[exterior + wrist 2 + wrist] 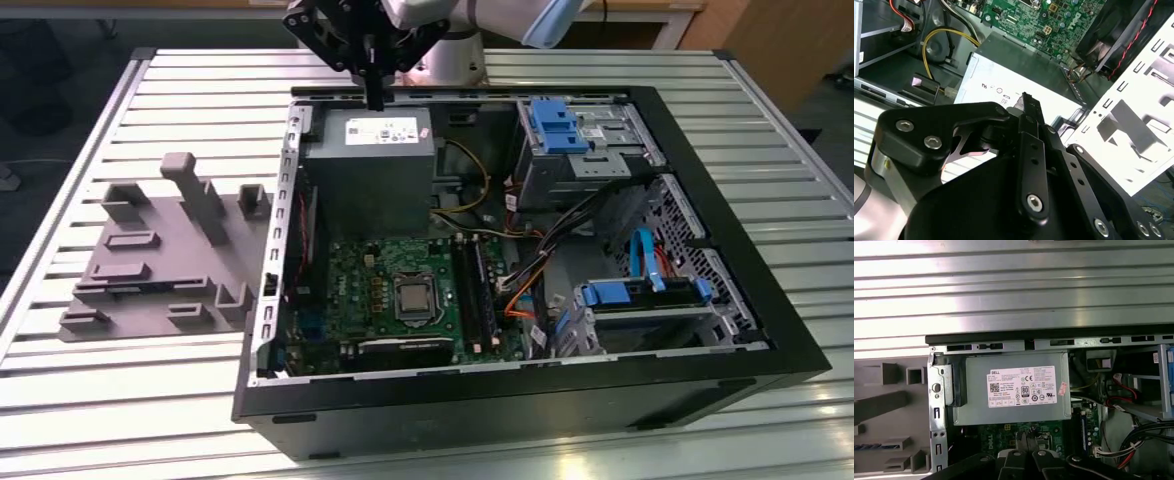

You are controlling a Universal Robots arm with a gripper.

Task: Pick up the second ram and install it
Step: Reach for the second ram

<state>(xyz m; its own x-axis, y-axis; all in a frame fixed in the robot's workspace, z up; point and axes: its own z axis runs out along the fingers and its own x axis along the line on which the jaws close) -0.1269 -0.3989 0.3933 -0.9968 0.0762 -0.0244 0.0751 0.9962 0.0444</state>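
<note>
Gripper [378,97]: I see it above the grey power box [367,170].
Jaws: shut, holding nothing.
Second ram [874,446]: lying in the grey tray [160,235], well apart from my gripper.

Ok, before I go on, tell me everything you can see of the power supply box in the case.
The power supply is a plain grey sheet-metal box, lying flat with a white printed label facing up and a small red-and-white sticker at the label's edge. It sits in the open black case, in the far corner on the exterior view's left, beside the green motherboard. Yellow cables curl beside it. The gripper hangs above it, apart.
</note>
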